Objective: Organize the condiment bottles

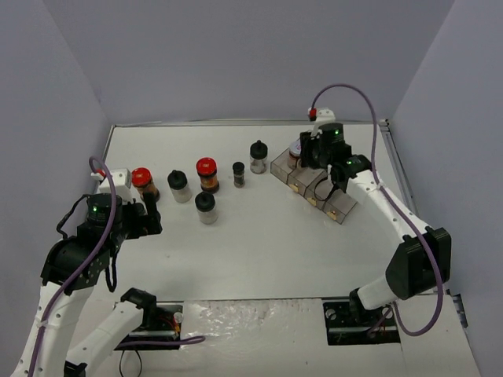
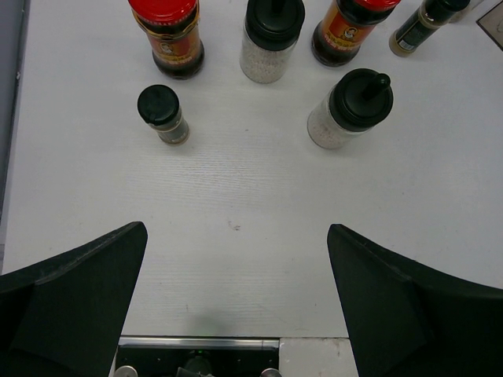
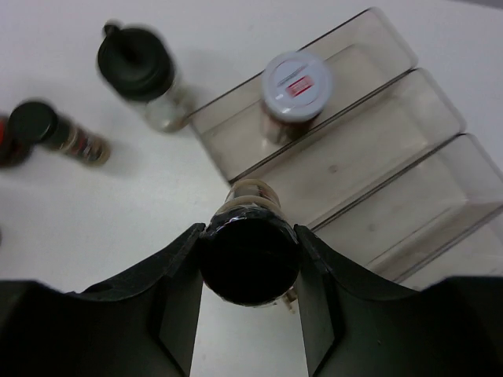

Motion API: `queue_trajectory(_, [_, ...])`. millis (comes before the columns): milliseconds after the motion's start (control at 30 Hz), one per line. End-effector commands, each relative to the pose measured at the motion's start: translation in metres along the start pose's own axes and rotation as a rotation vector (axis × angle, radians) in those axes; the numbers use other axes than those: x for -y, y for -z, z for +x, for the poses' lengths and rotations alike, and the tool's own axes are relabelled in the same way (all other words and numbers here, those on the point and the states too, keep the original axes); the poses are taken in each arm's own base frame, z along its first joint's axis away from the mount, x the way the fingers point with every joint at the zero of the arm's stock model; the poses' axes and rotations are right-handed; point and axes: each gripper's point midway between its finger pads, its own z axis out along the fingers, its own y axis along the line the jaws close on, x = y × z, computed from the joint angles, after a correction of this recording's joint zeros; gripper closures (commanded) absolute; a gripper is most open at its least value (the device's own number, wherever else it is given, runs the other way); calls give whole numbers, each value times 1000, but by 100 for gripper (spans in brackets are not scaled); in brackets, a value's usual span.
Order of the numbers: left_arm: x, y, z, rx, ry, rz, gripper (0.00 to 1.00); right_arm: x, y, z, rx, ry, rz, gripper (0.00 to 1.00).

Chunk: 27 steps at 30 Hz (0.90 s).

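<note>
Where the right arm reaches to the far right of the white tabletop [image 1: 275,251], the right gripper [image 3: 249,236] is clenched on a small black-capped jar with a pale ribbed neck [image 3: 247,263]. One finger presses each side of the cap. This jar is at the near end of a smoky clear plastic compartment tray [image 3: 409,118], by the wall between the first two troughs; whether its base rests on anything cannot be told. A white-lidded jar with a red mark on its lid [image 3: 296,85] stands upright inside the leftmost trough of the wrist view. Just outside the tray stands a black-capped clear shaker [image 3: 141,75], and further left a slim dark bottle with a black cap [image 3: 47,129]. Seen from above, the tray lies diagonally, its troughs side by side.

The left gripper [image 2: 236,228] is spread wide and grasps nothing, held above bare tabletop at the left side. Ahead of it stand a short black-capped jar of dark grains [image 2: 163,114] and a black-capped jar of white grains [image 2: 351,108], well apart. Behind these runs a row: a red-capped bottle with brown contents [image 2: 165,35], a black-capped jar of pale grains [image 2: 272,39], and a second red-capped brown bottle [image 2: 354,27]. All five are upright on the table, outside the tray, none touching another.
</note>
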Motion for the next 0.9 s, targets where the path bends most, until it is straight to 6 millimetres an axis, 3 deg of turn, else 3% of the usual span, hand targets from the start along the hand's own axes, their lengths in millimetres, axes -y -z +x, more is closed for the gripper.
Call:
queue_trajectory(0, [0,5,-19,61,2,-4,3,65,8,-61,131,-167,136,100])
queue_trajectory(100, [-1,5,-18,61,5,-7,3,107,-15,-61,107,-248,200,100])
queue_trajectory(333, [-3,7,-15,50,10,-16,3,140,-59,-63,78,-296,276,100])
queue_trajectory(567, [-4,9,-12,44,20,-17,3,161,-96,-44,18,-266,353,100])
queue_trajectory(867, [-8,13,-6,33,32,-31,3,173,-125,-26,-27,-255,377,100])
